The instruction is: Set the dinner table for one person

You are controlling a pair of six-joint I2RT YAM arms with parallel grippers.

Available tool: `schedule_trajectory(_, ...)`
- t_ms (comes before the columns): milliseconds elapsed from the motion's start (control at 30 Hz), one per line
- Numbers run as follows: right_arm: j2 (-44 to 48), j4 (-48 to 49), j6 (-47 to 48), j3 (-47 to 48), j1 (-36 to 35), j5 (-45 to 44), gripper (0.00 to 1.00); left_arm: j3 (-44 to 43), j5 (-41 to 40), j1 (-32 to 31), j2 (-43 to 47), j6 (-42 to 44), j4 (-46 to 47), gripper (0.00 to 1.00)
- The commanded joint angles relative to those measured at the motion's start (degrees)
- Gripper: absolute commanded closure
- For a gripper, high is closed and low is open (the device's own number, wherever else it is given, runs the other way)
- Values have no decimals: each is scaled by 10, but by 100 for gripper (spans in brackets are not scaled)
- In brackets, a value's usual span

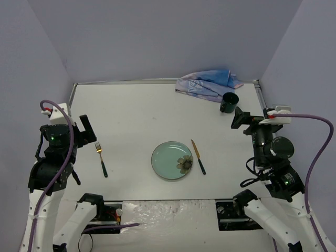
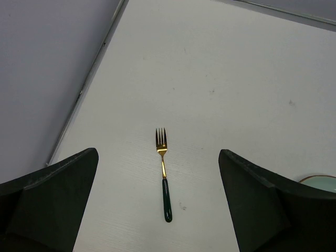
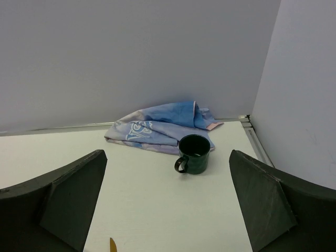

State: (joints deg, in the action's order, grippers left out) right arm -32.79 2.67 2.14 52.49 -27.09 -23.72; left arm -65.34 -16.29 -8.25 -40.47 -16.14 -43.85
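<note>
On the white dinner table (image 1: 136, 115) lie a pale green plate with a flower print (image 1: 171, 160), a gold knife with a dark green handle (image 1: 198, 156) just right of it, and a matching fork (image 1: 101, 159) well to the plate's left. The fork also shows in the left wrist view (image 2: 164, 173). A dark green mug (image 1: 228, 102) stands at the back right, upright and empty, handle to the left in the right wrist view (image 3: 193, 154). My left gripper (image 1: 87, 130) is open and empty above the fork. My right gripper (image 1: 240, 118) is open and empty, short of the mug.
A crumpled blue printed cloth placemat (image 1: 207, 83) lies at the back right, just behind the mug; it also shows in the right wrist view (image 3: 157, 126). Metal rails (image 1: 126, 81) edge the table. Grey-violet walls close in the back and sides.
</note>
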Motion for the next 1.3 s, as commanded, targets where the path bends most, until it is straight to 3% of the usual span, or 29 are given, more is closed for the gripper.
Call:
schedule_trajectory(0,-36,35,-13,8,-3,23,0,-8,6,-3,-10,-6,39,3)
schedule_trajectory(167,-131,26,-84,35,-3,56,0,-8,38,-3,-24,-8,38,3)
schedule_trajectory(400,-375,46,-130,132,-2,56,0,-25,72,-4,-83,-24,13,3)
schedule_trajectory(700,-725,68,-30,380,19,48,0,-34,120,-6,-139,-5,8,3)
schedule_trajectory(833,-849,101,23,455,56,148,0,-22,124,-18,-145,-4,17,3)
schedule_trajectory(1067,-993,144,97,568,97,247,0,-13,126,-34,-161,-13,15,3)
schedule_trajectory(1267,-1077,171,162,615,109,244,3,-12,131,-34,-170,-23,13,3)
